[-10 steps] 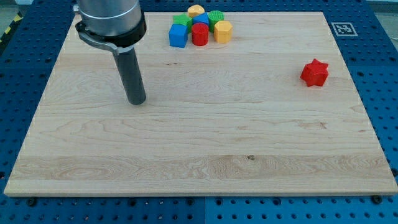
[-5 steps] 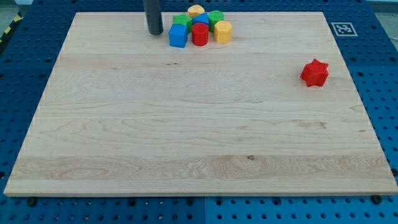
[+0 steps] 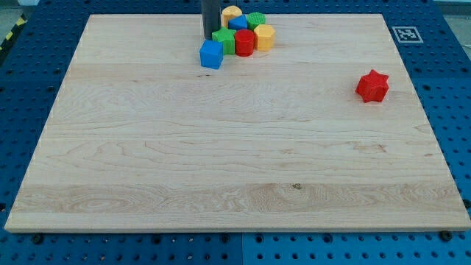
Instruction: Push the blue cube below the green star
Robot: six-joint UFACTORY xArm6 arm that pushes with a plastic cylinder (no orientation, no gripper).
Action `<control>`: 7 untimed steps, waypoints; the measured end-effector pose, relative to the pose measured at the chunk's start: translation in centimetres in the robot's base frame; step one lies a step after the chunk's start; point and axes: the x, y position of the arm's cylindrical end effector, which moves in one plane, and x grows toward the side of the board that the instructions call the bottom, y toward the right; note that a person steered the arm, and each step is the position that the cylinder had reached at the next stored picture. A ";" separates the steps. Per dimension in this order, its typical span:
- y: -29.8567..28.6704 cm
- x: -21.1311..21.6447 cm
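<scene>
The blue cube [image 3: 211, 54] lies near the view's top centre, at the lower left of a cluster of blocks. A green block [image 3: 224, 40] touches it on its upper right; its shape is a star. A second green block [image 3: 255, 20] lies at the cluster's top right. My tip [image 3: 211, 37] stands just above the blue cube and just left of the first green block.
The cluster also holds a red cylinder [image 3: 244, 42], a yellow block [image 3: 264, 37], a second yellow block [image 3: 232, 12] and a second blue block [image 3: 238, 23]. A red star [image 3: 372, 86] lies alone at the view's right. The board's top edge runs just behind the cluster.
My tip moved from the board's left up and right into the cluster's left side. The blue cube slid down a little. The green block and red cylinder shifted down and right.
</scene>
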 end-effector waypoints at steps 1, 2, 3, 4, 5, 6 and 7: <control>-2.1 2.4; -2.9 4.4; -2.7 6.2; -2.7 6.3; -2.7 4.8; -2.2 4.9; -0.6 9.1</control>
